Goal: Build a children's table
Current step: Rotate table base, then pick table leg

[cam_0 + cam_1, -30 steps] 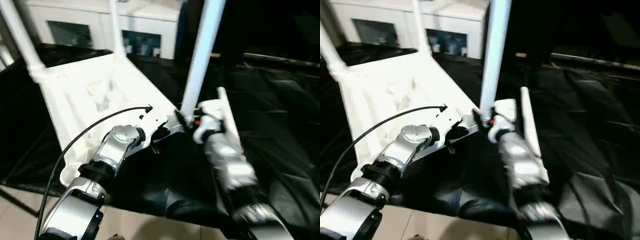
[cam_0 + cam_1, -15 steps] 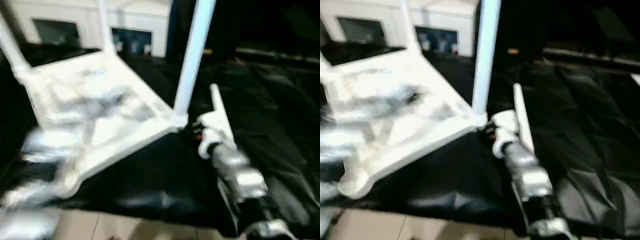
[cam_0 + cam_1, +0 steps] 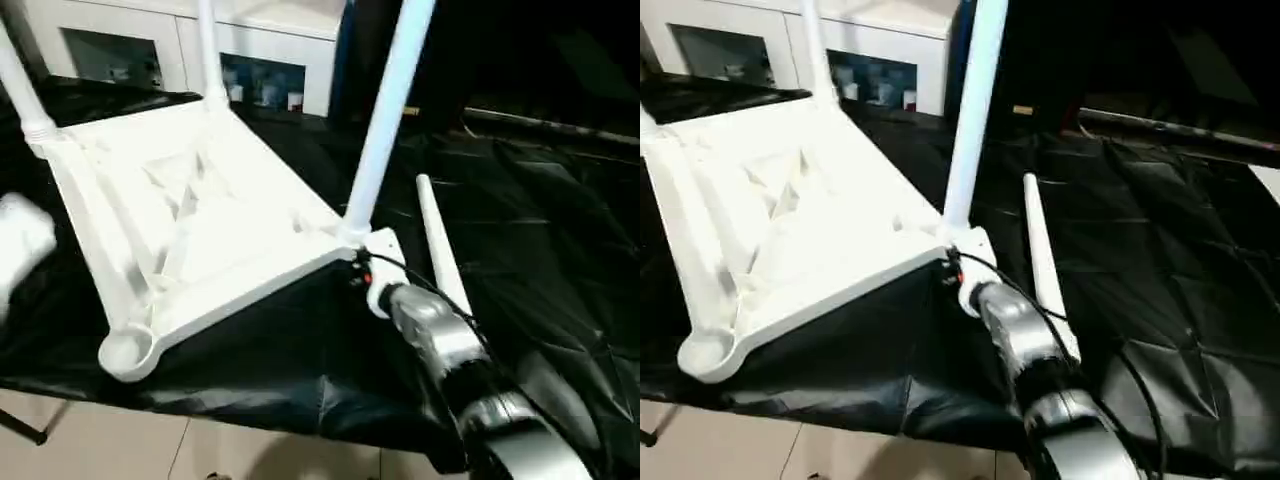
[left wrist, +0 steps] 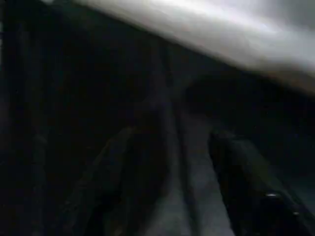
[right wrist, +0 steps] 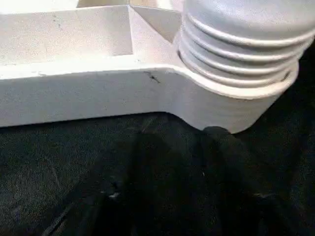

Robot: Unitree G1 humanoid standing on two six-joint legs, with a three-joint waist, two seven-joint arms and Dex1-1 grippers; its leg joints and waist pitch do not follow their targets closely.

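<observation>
Children's table is lying upside down on the black-draped table, three legs standing up, a fourth leg lying loose beside it. Right gripper is sitting at the near corner socket; finger spread: cannot tell. No writing legible.

dark cloth, pale band (blurred)

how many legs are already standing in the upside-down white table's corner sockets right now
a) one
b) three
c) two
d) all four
b) Three legs rise from the table top; the near-left socket is empty, and the fourth leg lies loose on the black cloth.
</observation>
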